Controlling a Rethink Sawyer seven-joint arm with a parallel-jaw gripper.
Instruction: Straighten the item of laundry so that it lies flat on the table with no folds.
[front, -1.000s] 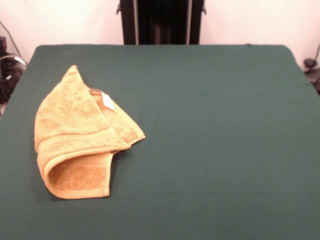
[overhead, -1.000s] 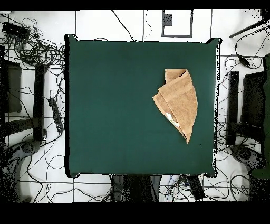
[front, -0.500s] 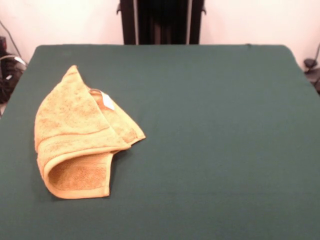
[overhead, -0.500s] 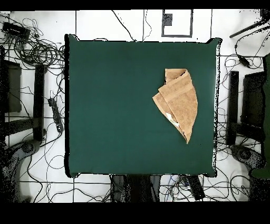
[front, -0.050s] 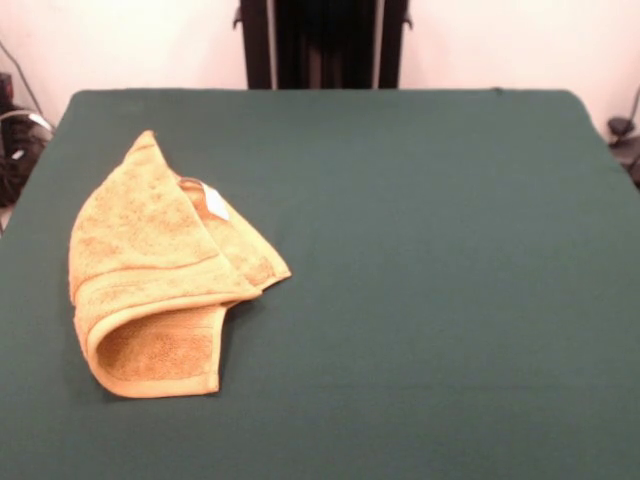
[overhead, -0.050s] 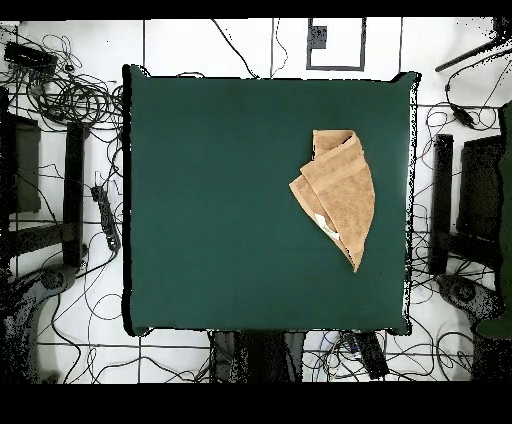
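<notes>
- The table, in dark green cloth, is mostly bare; we see no gripper in either view, so we cannot tell its state.
- The towel lies folded over itself at the front view's left side, near that edge.
- We judge it soft, light and limp; a free corner of the top layer looks best to grasp.
- Its white tag shows no legible writing.

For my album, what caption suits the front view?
Folded mustard-yellow terry towel with small white tag lying on the dark green cloth-covered table.
</notes>
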